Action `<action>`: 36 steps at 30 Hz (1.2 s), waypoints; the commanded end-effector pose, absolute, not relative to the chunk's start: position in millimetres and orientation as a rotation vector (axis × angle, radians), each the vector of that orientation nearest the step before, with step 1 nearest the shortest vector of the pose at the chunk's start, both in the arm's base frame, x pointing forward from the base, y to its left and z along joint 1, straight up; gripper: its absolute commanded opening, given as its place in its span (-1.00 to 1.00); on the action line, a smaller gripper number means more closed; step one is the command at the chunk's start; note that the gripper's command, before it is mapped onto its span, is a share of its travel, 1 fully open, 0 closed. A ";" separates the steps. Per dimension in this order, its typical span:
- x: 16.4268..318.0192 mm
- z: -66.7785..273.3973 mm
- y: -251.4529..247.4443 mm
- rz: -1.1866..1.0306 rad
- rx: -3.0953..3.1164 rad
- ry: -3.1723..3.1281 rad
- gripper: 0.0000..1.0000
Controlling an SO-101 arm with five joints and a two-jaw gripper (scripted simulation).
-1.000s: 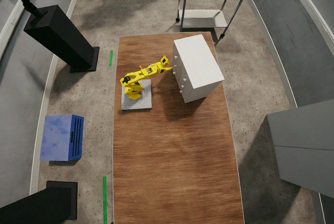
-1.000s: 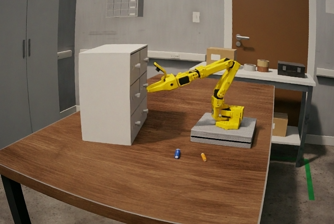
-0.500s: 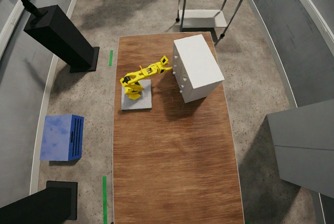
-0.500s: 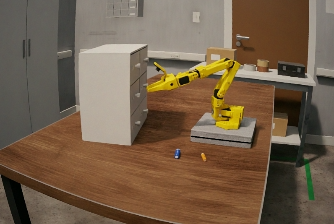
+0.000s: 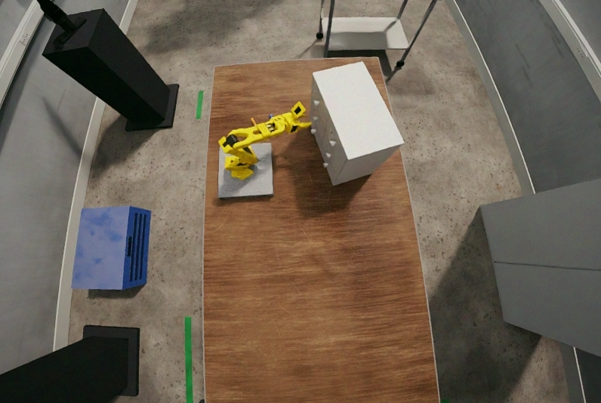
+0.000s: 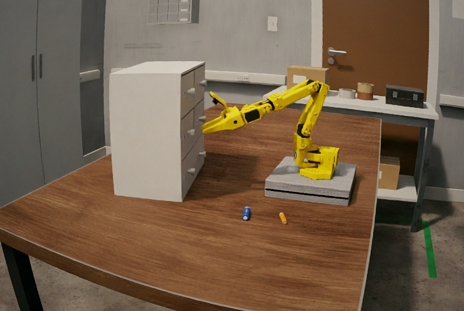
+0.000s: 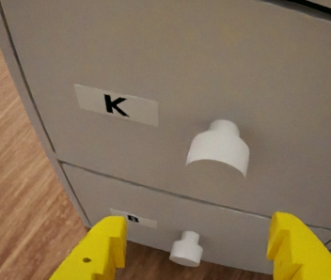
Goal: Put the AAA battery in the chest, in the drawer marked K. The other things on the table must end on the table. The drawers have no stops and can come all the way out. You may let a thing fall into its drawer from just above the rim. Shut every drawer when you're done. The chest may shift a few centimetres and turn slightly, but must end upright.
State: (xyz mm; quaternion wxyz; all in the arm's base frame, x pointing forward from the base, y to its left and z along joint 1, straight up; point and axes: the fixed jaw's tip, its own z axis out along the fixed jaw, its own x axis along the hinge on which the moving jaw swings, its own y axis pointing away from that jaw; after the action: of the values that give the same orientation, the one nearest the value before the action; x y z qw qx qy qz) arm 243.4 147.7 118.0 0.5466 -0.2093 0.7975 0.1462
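Note:
The white chest (image 5: 356, 106) (image 6: 146, 131) stands upright with its drawers shut. Drawer K (image 7: 134, 150) (image 6: 186, 123) is in the middle row, above drawer B (image 7: 83, 185). Its white knob (image 7: 220, 146) (image 6: 190, 131) sticks out. My gripper (image 5: 309, 124) (image 6: 204, 129) (image 7: 197, 225) is open and empty at the chest front; its fingers stand apart below K's knob in the wrist view, not gripping it. The slim orange battery (image 5: 253, 121) (image 6: 283, 218), seemingly the AAA, and a thicker blue battery (image 5: 271, 116) (image 6: 246, 212) lie on the table.
The arm's grey base slab (image 5: 262, 184) (image 6: 285, 191) stands on the wooden table (image 5: 310, 291) (image 6: 168, 255), facing the chest. B's knob (image 7: 186, 250) sticks out below K's. Other knobs protrude along the chest front. The batteries lie to one side of the slab.

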 end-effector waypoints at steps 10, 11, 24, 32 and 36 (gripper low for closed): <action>251.1 119.2 147.9 0.345 -0.475 1.882 -0.57; 253.8 118.0 148.8 0.344 -0.474 1.882 -0.57; 261.9 113.8 151.6 0.340 -0.469 1.883 -0.57; 269.9 108.7 154.2 0.337 -0.465 1.883 -0.57; 269.9 108.7 154.2 0.337 -0.465 1.883 -0.57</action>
State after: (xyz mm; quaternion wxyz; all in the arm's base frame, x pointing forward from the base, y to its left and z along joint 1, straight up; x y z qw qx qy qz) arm 266.1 155.9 108.2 0.5500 -0.2035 0.7972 0.1432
